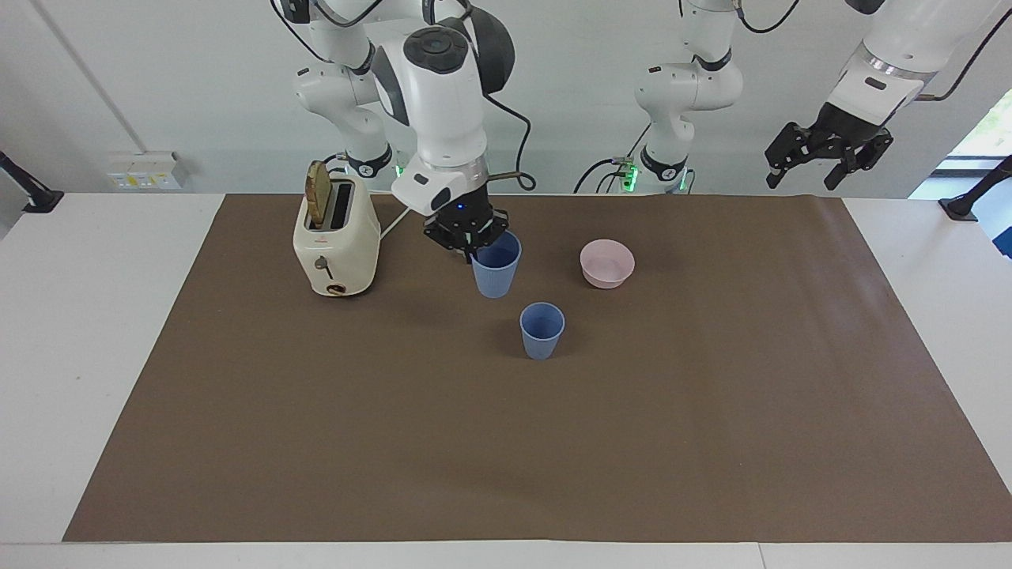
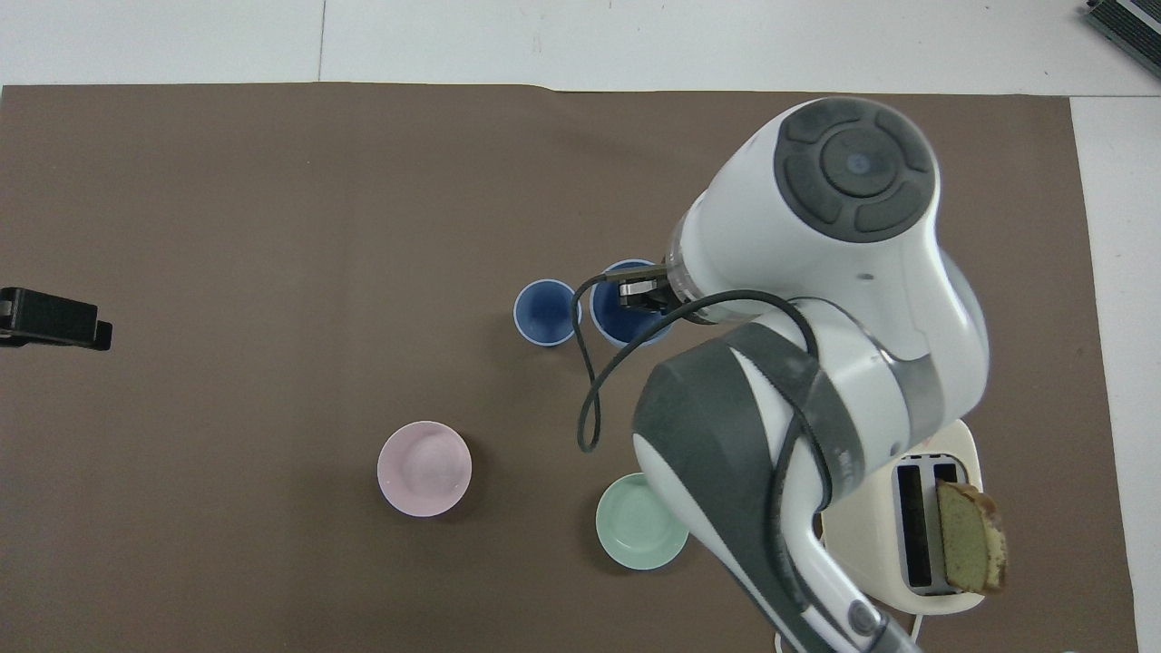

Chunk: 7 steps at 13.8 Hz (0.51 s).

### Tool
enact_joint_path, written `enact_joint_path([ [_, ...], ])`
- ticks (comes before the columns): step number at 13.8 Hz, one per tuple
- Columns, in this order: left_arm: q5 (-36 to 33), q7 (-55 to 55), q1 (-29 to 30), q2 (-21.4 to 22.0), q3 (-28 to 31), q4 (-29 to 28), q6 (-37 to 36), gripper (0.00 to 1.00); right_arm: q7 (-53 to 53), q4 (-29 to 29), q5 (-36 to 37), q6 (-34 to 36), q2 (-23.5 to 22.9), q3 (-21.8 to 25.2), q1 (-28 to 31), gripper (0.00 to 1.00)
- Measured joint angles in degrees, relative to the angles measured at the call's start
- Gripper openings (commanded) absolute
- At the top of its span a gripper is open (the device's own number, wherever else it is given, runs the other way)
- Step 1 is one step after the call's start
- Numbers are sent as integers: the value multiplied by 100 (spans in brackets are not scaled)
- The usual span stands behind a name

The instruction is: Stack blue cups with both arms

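Observation:
One blue cup (image 1: 541, 330) (image 2: 546, 313) stands upright on the brown mat near the middle. My right gripper (image 1: 474, 250) (image 2: 637, 297) is shut on the rim of the other blue cup (image 1: 496, 273) (image 2: 617, 325), one finger inside it. That cup hangs upright in the air over the mat, close beside the standing cup on the side toward the right arm's end. My left gripper (image 1: 826, 158) (image 2: 54, 317) waits open and empty, raised over the left arm's end of the table.
A pink bowl (image 1: 606, 262) (image 2: 424, 468) and a green bowl (image 2: 635, 537) sit nearer to the robots than the standing cup. A cream toaster (image 1: 335, 245) (image 2: 907, 580) holding a slice of bread stands toward the right arm's end.

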<state>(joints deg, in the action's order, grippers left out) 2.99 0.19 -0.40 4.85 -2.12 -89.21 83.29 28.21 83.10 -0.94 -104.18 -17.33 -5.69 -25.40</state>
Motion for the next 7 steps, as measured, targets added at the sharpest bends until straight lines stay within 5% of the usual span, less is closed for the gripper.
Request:
enact_joint_path([
  [7, 0, 0, 0, 0, 1, 0, 0, 100, 191, -651, -2, -264, -733, -3, -187, 0],
])
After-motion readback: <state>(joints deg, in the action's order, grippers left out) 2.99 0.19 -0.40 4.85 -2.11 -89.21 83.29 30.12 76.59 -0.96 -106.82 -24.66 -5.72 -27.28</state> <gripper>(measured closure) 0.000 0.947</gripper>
